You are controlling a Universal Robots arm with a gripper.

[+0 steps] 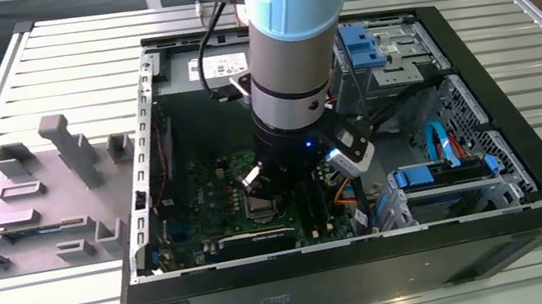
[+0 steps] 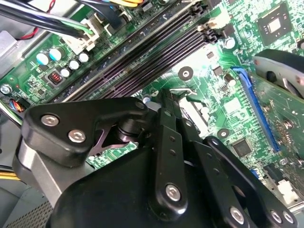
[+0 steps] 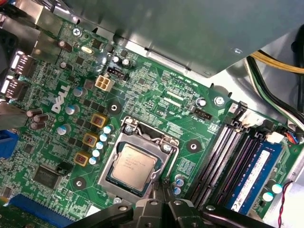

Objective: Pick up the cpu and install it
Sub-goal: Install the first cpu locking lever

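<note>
Presently: cpu [image 3: 133,167] seated in its socket [image 3: 167,148] on the board [image 3: 142,95]; gripper [image 3: 159,197] at its edge, jaws shut on nothing; best withdrawn straight, unskewed.

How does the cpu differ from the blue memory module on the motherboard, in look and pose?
The cpu is a flat square with a pale silver-grey metal top; the blue memory module is a long narrow strip.
The cpu lies flat inside the socket's metal frame; the module stands on edge in a slot beside the empty black slots.
The gripper hangs right at the cpu's edge, well away from the module.
Both sit on the green motherboard.
</note>
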